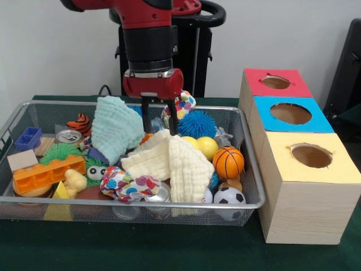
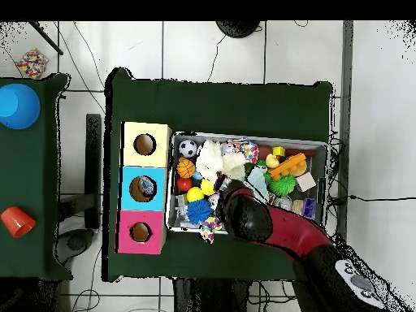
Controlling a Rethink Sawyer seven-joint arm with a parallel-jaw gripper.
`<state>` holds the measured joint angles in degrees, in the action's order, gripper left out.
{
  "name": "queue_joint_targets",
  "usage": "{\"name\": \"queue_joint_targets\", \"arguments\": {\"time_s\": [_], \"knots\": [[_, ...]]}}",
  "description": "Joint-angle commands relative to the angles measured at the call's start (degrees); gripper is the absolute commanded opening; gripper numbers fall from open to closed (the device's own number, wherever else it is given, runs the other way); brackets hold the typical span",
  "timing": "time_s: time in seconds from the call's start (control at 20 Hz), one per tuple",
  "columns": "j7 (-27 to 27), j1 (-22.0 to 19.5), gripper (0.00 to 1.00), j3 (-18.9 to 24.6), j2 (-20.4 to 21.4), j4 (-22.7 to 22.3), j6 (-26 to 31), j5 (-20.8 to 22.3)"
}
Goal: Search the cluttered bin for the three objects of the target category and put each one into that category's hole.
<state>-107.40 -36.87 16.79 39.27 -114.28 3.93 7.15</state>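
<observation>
A wire-mesh bin point(image 1: 113, 202) is packed with toys and cloths. My gripper point(image 1: 159, 118) hangs open over its back middle, fingertips just above a cream cloth point(image 1: 169, 161), with nothing between them. A mint cloth point(image 1: 115, 130) lies to its left, and a patterned fabric ball point(image 1: 183, 104) and a blue spiky ball point(image 1: 197, 123) to its right. Further right sit a yellow ball point(image 1: 206, 147), a basketball point(image 1: 228, 162) and a soccer ball point(image 1: 229, 196). Beside the bin stand red point(image 1: 254, 79), blue point(image 1: 265, 110) and yellow point(image 1: 282, 164) boxes, each with a hole. In the overhead view the arm point(image 2: 244, 213) hides the gripper.
The bin's left side holds an orange brick point(image 1: 48, 172), a green spiky toy point(image 1: 59, 151), a can point(image 1: 69, 135), a blue block point(image 1: 28, 138) and a striped ball point(image 1: 80, 123). A patterned cloth point(image 1: 127, 183) lies at the front. Something shows inside the blue box's hole point(image 2: 143, 187).
</observation>
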Motion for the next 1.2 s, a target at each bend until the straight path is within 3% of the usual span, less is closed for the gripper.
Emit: {"name": "queue_joint_targets", "arguments": {"time_s": [0.05,0.55,1.2], "knots": [[-10.82,-1.45,1.00,7.22,-4.80,-2.52,-6.79,-0.25],[-10.51,1.10,1.00,4.99,-10.08,0.61,-11.81,0.03],[-10.83,6.94,1.00,-1.78,-7.41,0.86,-12.77,-3.28]]}}
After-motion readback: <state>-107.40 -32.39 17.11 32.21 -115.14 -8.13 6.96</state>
